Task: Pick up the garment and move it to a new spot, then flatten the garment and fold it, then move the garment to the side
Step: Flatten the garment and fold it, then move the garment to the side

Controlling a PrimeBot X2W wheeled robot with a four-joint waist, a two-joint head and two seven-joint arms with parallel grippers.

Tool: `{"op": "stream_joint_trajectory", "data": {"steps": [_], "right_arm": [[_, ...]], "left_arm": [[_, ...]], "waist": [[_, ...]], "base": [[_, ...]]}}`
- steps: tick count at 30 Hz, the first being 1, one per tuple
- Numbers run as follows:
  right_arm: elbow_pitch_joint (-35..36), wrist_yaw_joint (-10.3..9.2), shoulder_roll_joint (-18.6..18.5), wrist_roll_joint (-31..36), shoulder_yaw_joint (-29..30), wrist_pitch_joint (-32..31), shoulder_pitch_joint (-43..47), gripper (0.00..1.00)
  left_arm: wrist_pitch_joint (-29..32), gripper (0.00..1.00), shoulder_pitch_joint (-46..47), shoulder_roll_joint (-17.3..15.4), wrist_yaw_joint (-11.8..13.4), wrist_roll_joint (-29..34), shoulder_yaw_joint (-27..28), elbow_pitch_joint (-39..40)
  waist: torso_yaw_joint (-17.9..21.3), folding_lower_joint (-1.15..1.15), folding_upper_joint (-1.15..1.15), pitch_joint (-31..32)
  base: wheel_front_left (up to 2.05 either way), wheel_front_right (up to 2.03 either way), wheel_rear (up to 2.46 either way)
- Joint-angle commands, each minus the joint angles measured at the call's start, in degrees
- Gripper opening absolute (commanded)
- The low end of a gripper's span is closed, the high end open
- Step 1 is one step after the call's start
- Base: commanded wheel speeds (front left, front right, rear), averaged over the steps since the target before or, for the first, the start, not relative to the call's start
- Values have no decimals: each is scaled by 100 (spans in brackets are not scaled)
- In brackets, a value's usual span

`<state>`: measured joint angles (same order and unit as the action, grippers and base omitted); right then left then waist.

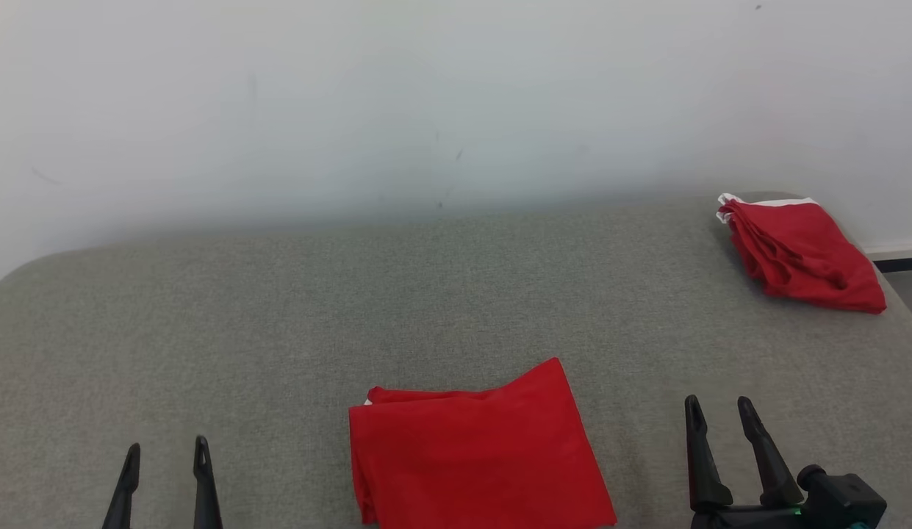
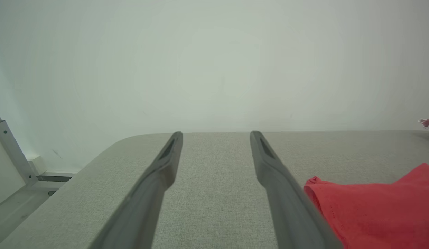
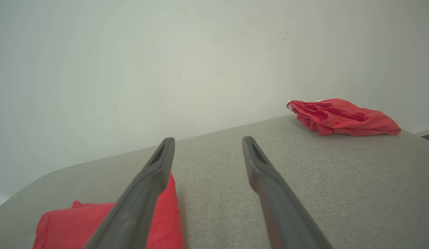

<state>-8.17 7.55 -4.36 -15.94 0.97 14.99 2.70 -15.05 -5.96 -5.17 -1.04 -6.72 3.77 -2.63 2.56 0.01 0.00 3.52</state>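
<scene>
Our left end effector (image 1: 167, 443) and right end effector (image 1: 719, 401) sit wide open and empty, so we risk pinching just the top layer of the near garment (image 1: 478, 448), unfolding it.

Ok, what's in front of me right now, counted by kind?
Red garments: 2 (folded garment near the front, bunched garment at the far right)
Grippers: 2 (left gripper, right gripper, both open)
Total: 4
</scene>
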Motion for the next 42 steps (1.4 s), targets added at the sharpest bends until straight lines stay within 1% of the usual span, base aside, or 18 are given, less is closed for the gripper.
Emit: {"op": "stream_joint_trajectory", "data": {"steps": [1, 5, 14, 20, 28, 42], "right_arm": [[10, -14, 29, 69, 42, 25, 76, 100], [21, -14, 37, 168, 116, 25, 118, 100], [48, -14, 39, 350, 178, 25, 166, 100], [45, -14, 16, 439, 64, 25, 142, 100], [19, -14, -34, 525, -92, 25, 80, 100], [-8, -14, -35, 540, -126, 25, 55, 100]], "left_arm": [[-16, 100, -115, -42, -40, 101, -3, -35], [-16, 100, -160, -104, -124, 214, -42, -107], [-16, 100, -175, -158, -182, 321, -82, -178], [-16, 100, -151, -203, -244, 314, -73, -238], [-16, 100, -197, -210, -236, 287, -24, -294], [-16, 100, -169, -230, -278, 336, -78, -397]], "waist": [[48, -1, 0, 36], [91, -1, 0, 67], [92, -1, 0, 115], [62, -1, 0, 134], [71, -1, 0, 133], [77, -1, 0, 129]], "base": [[0, 0, 0], [0, 0, 0], [0, 0, 0], [0, 0, 0], [0, 0, 0], [0, 0, 0]]}}
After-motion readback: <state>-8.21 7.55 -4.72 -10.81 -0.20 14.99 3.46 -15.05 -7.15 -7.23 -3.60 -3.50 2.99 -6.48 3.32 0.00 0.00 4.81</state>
